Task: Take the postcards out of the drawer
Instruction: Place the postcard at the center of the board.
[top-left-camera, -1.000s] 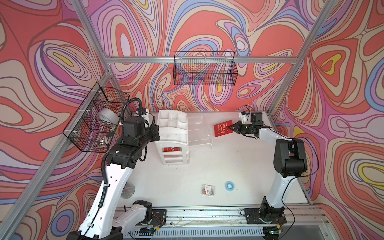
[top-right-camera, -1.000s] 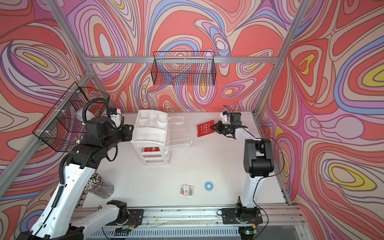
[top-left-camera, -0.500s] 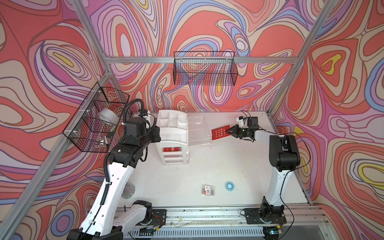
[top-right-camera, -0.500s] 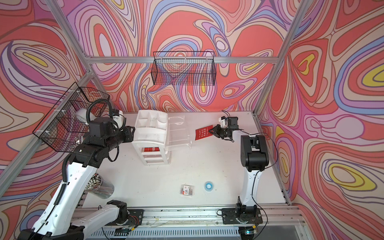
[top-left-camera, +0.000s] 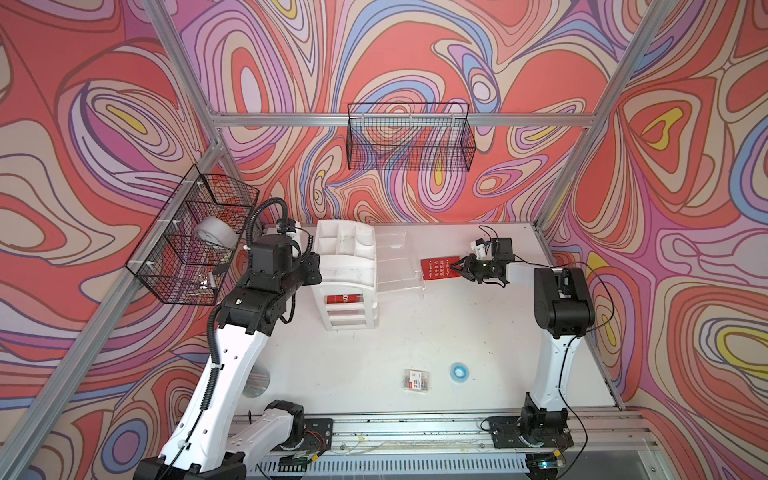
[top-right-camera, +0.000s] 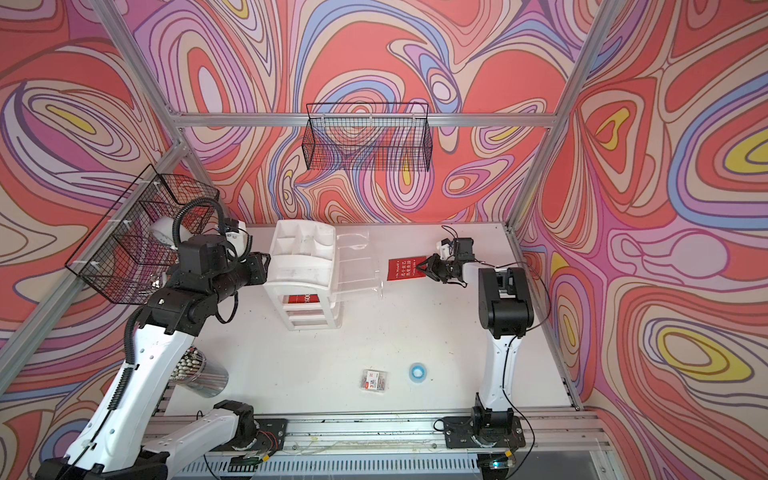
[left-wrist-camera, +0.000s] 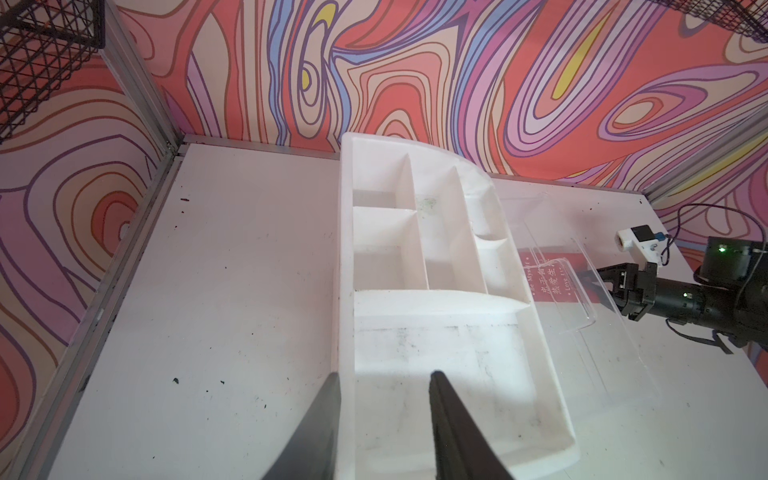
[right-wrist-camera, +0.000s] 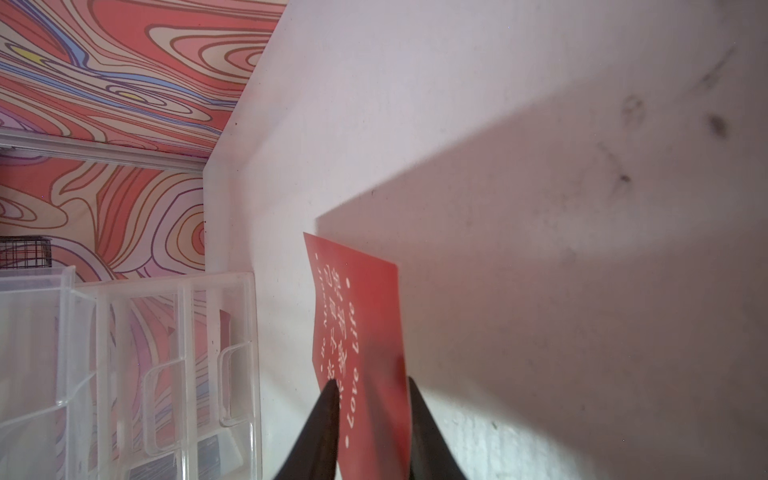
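One red postcard (top-left-camera: 439, 268) (top-right-camera: 405, 269) with white lettering lies on the white table, just right of the pulled-out clear drawers (top-left-camera: 395, 266). My right gripper (top-left-camera: 458, 266) (right-wrist-camera: 372, 381) is at the card's right end. Its jaws stand apart, open, with the postcard (right-wrist-camera: 357, 316) between the fingers. A second red postcard (top-left-camera: 344, 298) shows in the middle level of the white drawer organizer (top-left-camera: 347, 253). My left gripper (left-wrist-camera: 384, 374) is open over the organizer's left side, one finger outside its wall (left-wrist-camera: 345, 332) and one above the tray.
A small clear packet (top-left-camera: 417, 379) and a blue tape roll (top-left-camera: 459, 370) lie near the front of the table. A wire basket (top-left-camera: 187, 249) hangs on the left wall, another (top-left-camera: 409, 141) on the back wall. A metal cup of sticks (top-right-camera: 199, 374) stands front left.
My right gripper has come down and slightly left with the postcard, and its jaws have parted; the card now rests on the table. The left arm has barely moved.
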